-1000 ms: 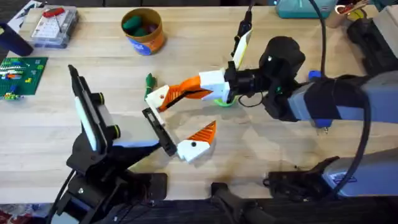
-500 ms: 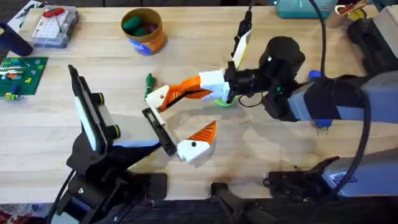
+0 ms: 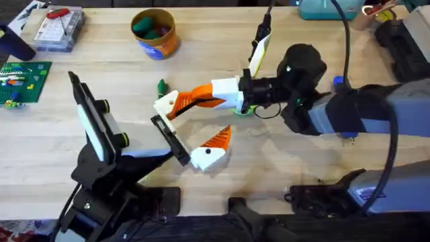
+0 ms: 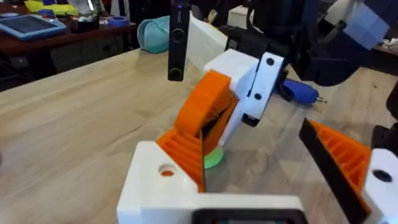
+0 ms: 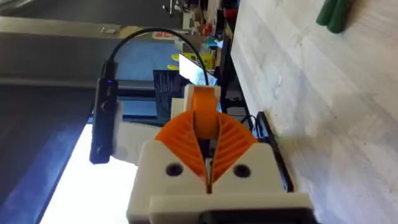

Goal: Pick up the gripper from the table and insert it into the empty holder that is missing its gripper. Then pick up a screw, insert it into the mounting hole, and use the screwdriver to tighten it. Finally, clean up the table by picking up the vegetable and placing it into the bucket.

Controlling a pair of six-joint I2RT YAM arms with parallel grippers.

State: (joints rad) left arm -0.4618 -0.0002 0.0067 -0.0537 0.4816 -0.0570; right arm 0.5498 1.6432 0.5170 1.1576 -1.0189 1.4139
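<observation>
My right gripper (image 3: 220,93) is shut and empty, pointing to the left. Its tip touches the white holder (image 3: 167,104) at one end of the black rail (image 3: 169,140) on my left arm. In the left wrist view the gripper (image 4: 202,115) rests on the holder (image 4: 163,186). My left gripper (image 3: 195,124) stands open, its other mount carrying a fixed orange wedge (image 3: 218,139). The dark-green vegetable (image 3: 162,86) lies just beyond the holder. The bucket (image 3: 154,32) stands at the back. The blue screwdriver (image 4: 300,91) lies behind my right arm.
A flat green disc (image 3: 242,111) lies under my right gripper. A clear parts box (image 3: 57,27) and a green board (image 3: 20,77) sit at the far left. A black bar with a cable (image 3: 260,33) stands behind the right gripper.
My right gripper has shifted a little left. The left arm's rail, holder and fixed wedge have also moved slightly left and back.
</observation>
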